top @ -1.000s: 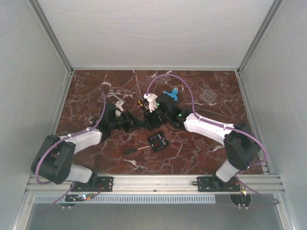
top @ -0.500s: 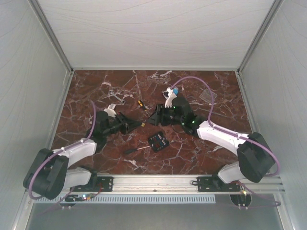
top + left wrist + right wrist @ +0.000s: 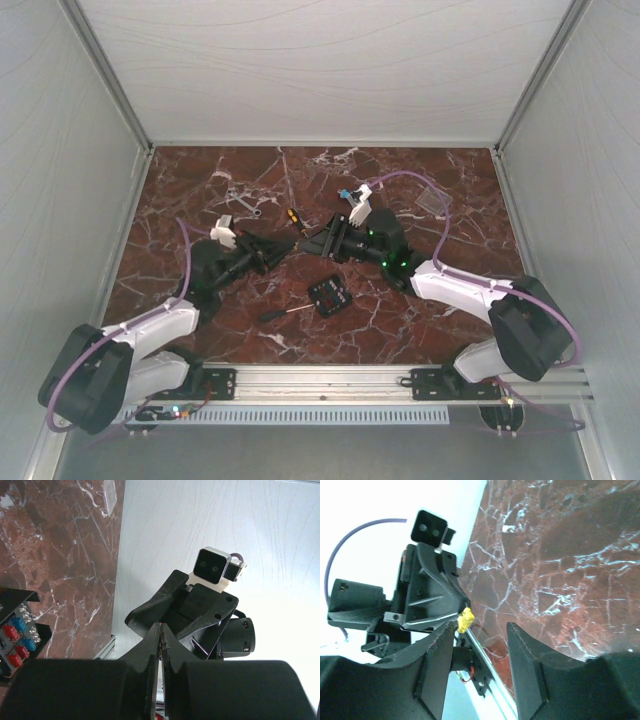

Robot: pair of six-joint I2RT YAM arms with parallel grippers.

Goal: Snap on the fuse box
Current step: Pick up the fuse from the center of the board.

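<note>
Top external: L gripper [image 3: 283, 250] pinched closed; R gripper [image 3: 310, 243] jaws apart w/ nothing between, tips facing mid-table. Fuse box [image 3: 328, 295] lay on table [image 3: 190, 190], nearer than both, untouched.

My gripper [image 3: 160, 645] fills the bottom of the frame, jaws pressed together on a small yellow fuse. Above its tips the right arm's camera [image 3: 212, 566] faces me against the wall [image 3: 240, 515]. On the table [image 3: 60, 555], the fuse box [image 3: 17, 630] sits uncovered at lower left and its cover [image 3: 109, 495] lies at upper left.
</note>
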